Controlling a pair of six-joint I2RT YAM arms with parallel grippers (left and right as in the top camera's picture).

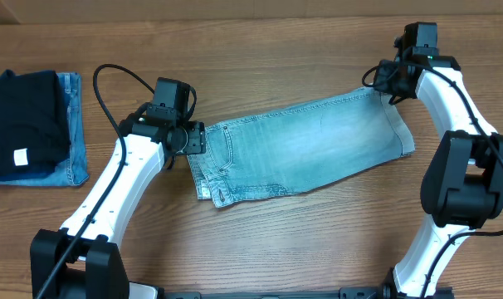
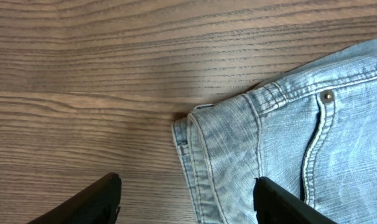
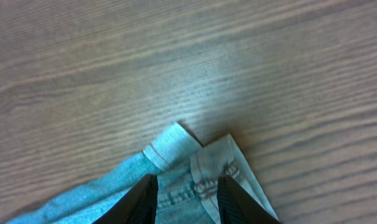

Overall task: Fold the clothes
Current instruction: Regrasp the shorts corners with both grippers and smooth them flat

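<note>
Overhead: light denim shorts (image 1: 305, 148) lie flat mid-surface (image 1: 268, 249), well apart from a black garment (image 1: 23, 116) stacked on darker denim (image 1: 73, 162), which the left edge cuts off. The left hand (image 1: 193, 139) sits at the waistband and the right hand (image 1: 390, 87) at the cuff, but their grips are hidden here.

Left wrist: fingers (image 2: 89, 202) spread wide, holding nothing.

Right wrist: fingers (image 3: 142, 199) partly open above the cuff corner.

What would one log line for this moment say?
left tool: open above waistband corner | right tool: partly open above hem corner | shorts: lying on table
</note>
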